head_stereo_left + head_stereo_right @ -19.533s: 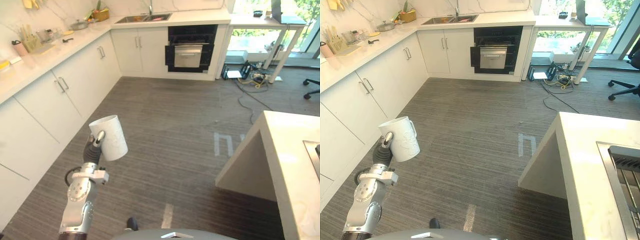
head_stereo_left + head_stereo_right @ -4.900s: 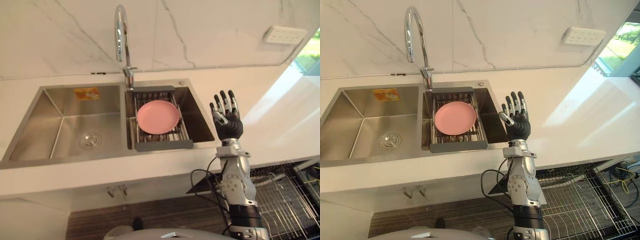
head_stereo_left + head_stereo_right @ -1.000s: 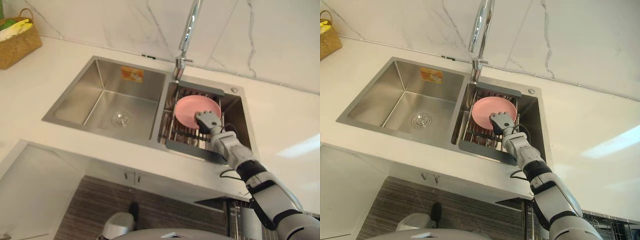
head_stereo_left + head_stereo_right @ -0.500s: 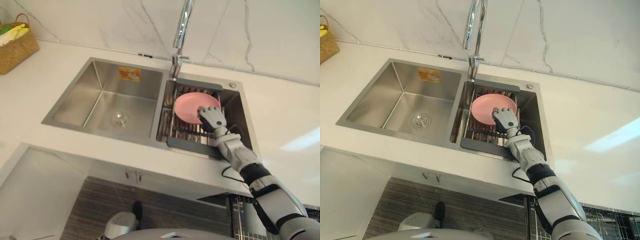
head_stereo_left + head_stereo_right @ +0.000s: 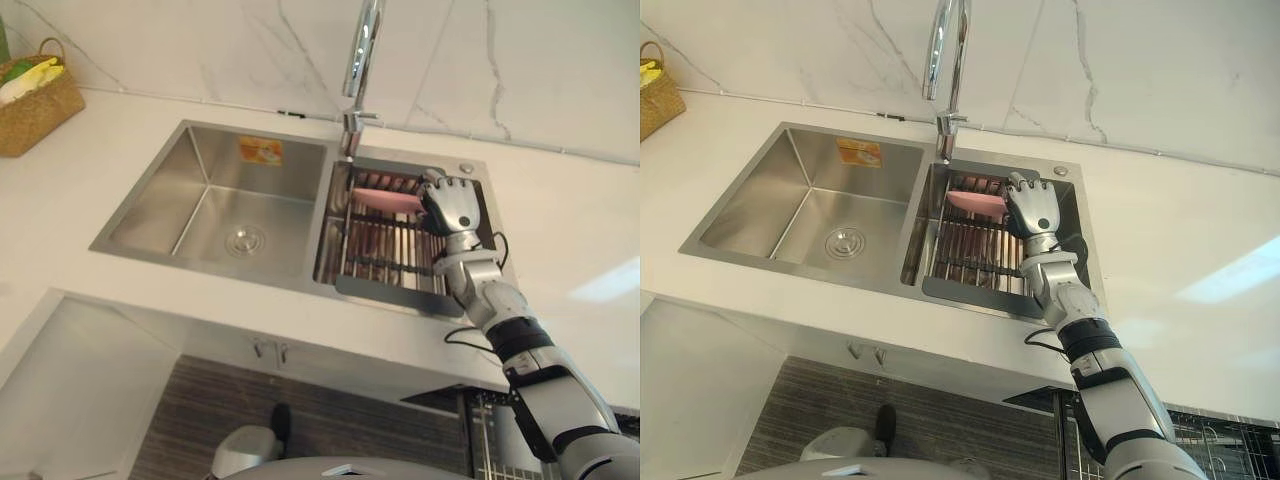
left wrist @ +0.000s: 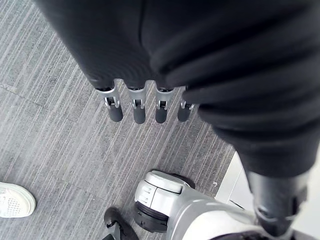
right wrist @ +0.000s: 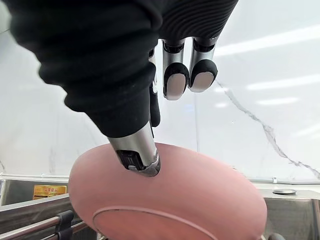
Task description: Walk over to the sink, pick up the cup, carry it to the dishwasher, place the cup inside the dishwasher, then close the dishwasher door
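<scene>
No cup is in view; the thing in hand is a pink plate [image 5: 385, 203]. My right hand [image 5: 455, 205] is shut on its right edge and holds it lifted, nearly edge-on, over the back of the dish rack [image 5: 385, 258] in the sink's right basin. In the right wrist view the thumb [image 7: 136, 150] presses on the plate's [image 7: 200, 200] underside while the fingers [image 7: 177, 80] curl past its rim. My left hand [image 6: 135, 107] hangs over the grey floor with straight fingers and holds nothing.
The steel double sink [image 5: 215, 165] has a bare left basin and a tall faucet [image 5: 360, 60] between the basins. A woven basket [image 5: 35, 95] stands on the white counter at far left. A wire dishwasher rack [image 5: 1240, 450] shows at lower right. A person's white shoe [image 6: 12, 200] is on the floor.
My right hand has lifted the pink plate off the rack and tipped it toward the back of the basin. The left hand has moved down and let go of the white cup.
</scene>
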Motion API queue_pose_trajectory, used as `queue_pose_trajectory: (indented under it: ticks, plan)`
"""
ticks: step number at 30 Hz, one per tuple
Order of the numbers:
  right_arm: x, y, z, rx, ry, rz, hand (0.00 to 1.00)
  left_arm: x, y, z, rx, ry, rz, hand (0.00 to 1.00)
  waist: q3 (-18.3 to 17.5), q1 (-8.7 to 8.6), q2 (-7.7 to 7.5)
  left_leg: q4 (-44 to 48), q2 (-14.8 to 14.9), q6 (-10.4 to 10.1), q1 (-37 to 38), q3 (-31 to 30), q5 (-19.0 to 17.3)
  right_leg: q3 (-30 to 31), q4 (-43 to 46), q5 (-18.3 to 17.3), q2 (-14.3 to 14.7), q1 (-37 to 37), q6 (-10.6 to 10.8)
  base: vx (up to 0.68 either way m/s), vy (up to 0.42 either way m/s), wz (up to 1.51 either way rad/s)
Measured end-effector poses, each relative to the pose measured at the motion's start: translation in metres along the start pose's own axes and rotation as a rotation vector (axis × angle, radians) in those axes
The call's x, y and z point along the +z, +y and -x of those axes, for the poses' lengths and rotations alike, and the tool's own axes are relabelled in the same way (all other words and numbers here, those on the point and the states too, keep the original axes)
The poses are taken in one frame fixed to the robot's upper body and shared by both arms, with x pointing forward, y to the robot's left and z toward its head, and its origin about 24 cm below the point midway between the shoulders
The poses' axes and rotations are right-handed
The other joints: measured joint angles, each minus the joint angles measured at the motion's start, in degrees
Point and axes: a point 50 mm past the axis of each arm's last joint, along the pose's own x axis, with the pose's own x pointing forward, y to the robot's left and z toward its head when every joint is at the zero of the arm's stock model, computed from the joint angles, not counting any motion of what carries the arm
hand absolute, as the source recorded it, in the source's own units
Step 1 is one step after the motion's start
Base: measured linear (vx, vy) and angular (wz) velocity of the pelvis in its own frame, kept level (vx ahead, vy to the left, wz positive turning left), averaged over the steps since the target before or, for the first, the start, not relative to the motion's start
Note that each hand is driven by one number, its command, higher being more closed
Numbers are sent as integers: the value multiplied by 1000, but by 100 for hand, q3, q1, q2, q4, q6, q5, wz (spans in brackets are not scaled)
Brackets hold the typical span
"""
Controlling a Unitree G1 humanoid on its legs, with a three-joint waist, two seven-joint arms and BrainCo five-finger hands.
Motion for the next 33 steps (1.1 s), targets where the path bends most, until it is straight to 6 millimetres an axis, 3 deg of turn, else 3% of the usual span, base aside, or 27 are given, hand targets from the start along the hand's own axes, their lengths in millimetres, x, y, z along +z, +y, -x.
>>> queue_pose_trajectory:
  ticks: [4, 5, 19, 33]
  plan:
    - [1, 6, 1, 103, -3, -16, 100, 0, 0, 0, 0, 0, -1, 0, -3, 2, -6, 0, 0, 1, -5, -1, 1, -1, 0, 0, 0, 0, 0, 0, 0, 0]
    - [2, 9, 2, 143, -6, -17, 0, 0, 0, 0, 0, 0, -1, 0, -4, 4, -7, 0, 0, 1, -5, -2, 1, -3, 0, 0, 0, 1, 0, 0, 0, 0]
    - [-9, 42, 22, 380, 200, -102, 0, 1, 5, 1, 10, 3, -37, 0, -92, 120, -147, -2, -2, -16, -9, -76, 34, -128, 16, -9, -3, 22, -13, -7, -8, 2]
    - [-15, 49, 26, 407, 277, -147, 0, 2, 5, 1, 16, -1, -78, 0, -90, 176, -143, -1, -19, -32, -84, -201, 101, -283, -21, -18, 10, 26, -55, -12, -24, 5]
